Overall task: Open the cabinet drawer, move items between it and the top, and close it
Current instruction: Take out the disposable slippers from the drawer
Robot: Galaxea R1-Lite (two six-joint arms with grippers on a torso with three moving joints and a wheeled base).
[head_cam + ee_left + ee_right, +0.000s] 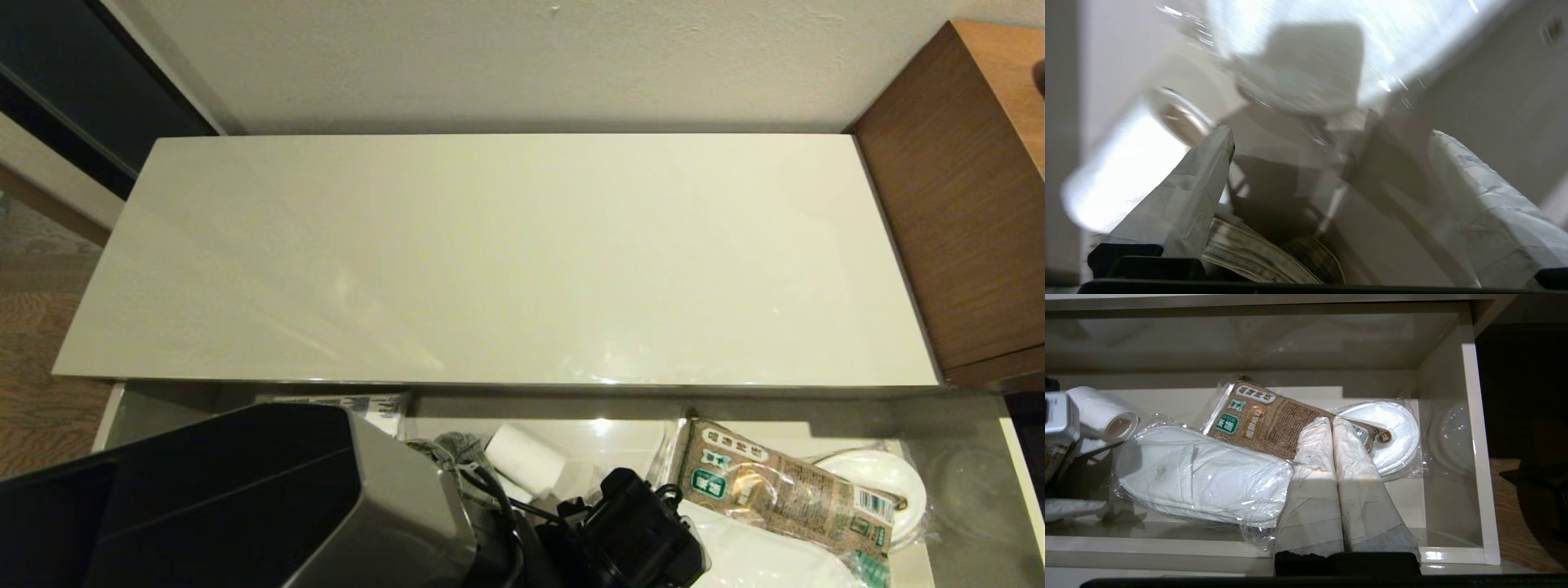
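The cabinet drawer [1470, 465] stands pulled out under the bare glossy top [490, 253]. Inside lie white slippers [1200, 473] in clear wrap, a grey-green denim garment [453, 449] and a second white wrapped piece [1392, 428]. My left arm [637, 531] reaches down into the drawer's middle. Its gripper [1331, 134] is open wide, with nothing between the fingers and a fold of the denim garment [1257, 253] just below them. My right gripper [1327, 422] is shut and empty, hanging above the drawer's right part.
A brown printed packet [1265, 420] lies across the slippers and the second white piece. A small white paper roll [526, 461] sits beside the garment. A brown wooden desk [955, 196] borders the top on the right. Wood floor [41, 367] lies to the left.
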